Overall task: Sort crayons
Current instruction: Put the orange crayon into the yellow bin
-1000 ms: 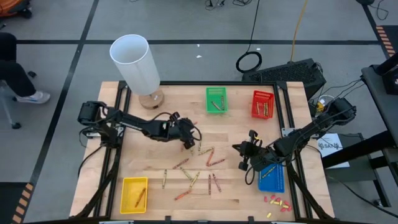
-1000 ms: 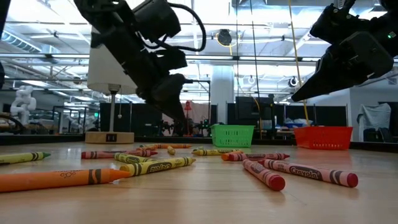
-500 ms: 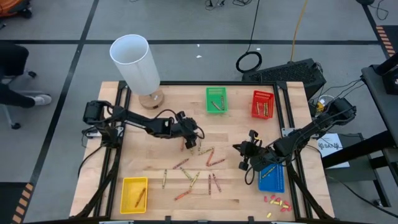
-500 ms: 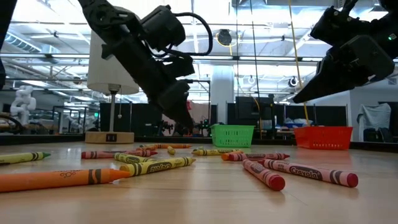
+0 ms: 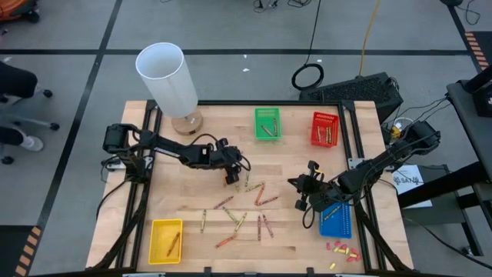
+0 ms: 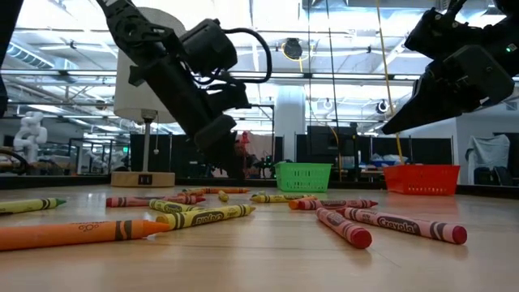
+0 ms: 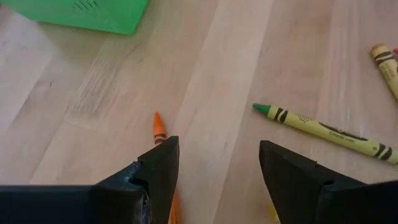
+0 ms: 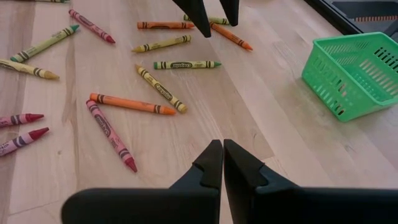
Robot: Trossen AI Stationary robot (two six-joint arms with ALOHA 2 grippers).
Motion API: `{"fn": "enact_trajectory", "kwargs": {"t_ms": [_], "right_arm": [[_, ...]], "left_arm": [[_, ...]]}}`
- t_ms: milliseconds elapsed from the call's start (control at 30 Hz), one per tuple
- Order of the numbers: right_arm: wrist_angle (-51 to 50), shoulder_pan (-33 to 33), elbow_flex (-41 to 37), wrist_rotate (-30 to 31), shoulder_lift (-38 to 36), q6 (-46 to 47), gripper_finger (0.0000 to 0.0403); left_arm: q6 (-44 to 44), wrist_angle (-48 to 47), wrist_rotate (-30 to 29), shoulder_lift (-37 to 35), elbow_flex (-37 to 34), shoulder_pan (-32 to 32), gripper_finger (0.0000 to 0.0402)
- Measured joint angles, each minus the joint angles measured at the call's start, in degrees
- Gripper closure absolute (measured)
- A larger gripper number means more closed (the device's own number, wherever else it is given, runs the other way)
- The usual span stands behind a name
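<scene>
Several crayons [image 5: 242,211], red, orange, olive-yellow and brown, lie scattered flat on the wooden table's middle. My left gripper [image 5: 231,174] is open and low over the table at the far edge of the scatter. In the left wrist view [image 7: 214,168] an orange crayon [image 7: 159,126] lies beside one finger and runs out of sight behind it. A yellow-green crayon [image 7: 323,130] lies beyond the other finger. The right wrist view shows that orange crayon [image 8: 231,36] next to the left gripper's fingertips. My right gripper [image 5: 300,201] is shut and empty [image 8: 222,158], raised near the blue basket [image 5: 336,219].
A green basket [image 5: 267,123] and a red basket [image 5: 324,128] stand at the far edge and a yellow basket [image 5: 167,240] at the near left, each with crayons inside. A white lamp [image 5: 169,81] stands at the far left. Tiny red and yellow bits [image 5: 342,250] lie near right.
My left gripper has come down a little toward the table by the orange crayon, still open. The crayons lie as before.
</scene>
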Motion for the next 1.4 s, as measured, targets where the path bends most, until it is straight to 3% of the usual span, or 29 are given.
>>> {"fn": "enact_trajectory", "kwargs": {"t_ms": [267, 600, 1033, 1400], "right_arm": [[0.1, 0.0, 0.0, 0.0, 0.0, 0.0, 0.0403], [0.1, 0.0, 0.0, 0.0, 0.0, 0.0, 0.0403], [0.1, 0.0, 0.0, 0.0, 0.0, 0.0, 0.0403], [0.1, 0.0, 0.0, 0.0, 0.0, 0.0, 0.0403]], "left_arm": [[-2.7, -0.5, -1.0, 0.1, 0.0, 2.4, 0.0181], [-3.3, 0.9, 1.4, 5.3, 0.2, 3.1, 0.0188], [-4.5, 1.6, 0.7, 5.7, 0.1, 1.9, 0.0329], [-4.1, 1.7, 0.3, 5.8, 0.1, 2.0, 0.038]]}}
